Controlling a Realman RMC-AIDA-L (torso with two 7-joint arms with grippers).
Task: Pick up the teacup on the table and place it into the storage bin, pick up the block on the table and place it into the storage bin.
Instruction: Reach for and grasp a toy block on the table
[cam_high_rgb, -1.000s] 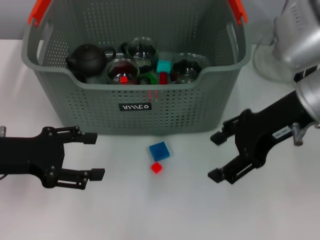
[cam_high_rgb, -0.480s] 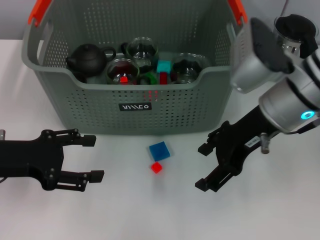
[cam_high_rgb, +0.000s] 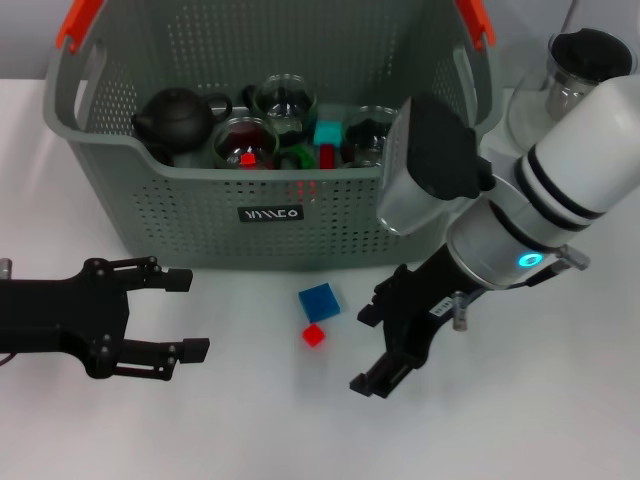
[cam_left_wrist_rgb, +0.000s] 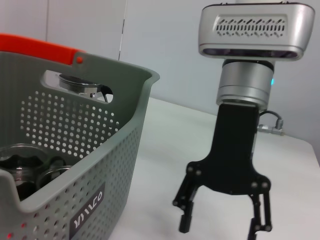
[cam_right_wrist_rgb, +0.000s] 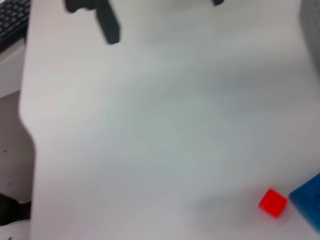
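A blue block and a smaller red block lie on the white table just in front of the storage bin. Inside the bin are a glass teacup, two more glass cups, a black teapot and small blocks. My right gripper hangs open just right of the two blocks, fingers pointing down. The left wrist view shows this right gripper open beside the bin. In the right wrist view the red block and blue block lie below. My left gripper is open at the left.
A glass pot with a black lid stands on the table right of the bin. The bin's orange handles rise at its back corners. The table's edge shows in the right wrist view.
My right arm has swung left and down, bringing its open gripper from the right side close to the two blocks. The left arm and the blocks have not moved.
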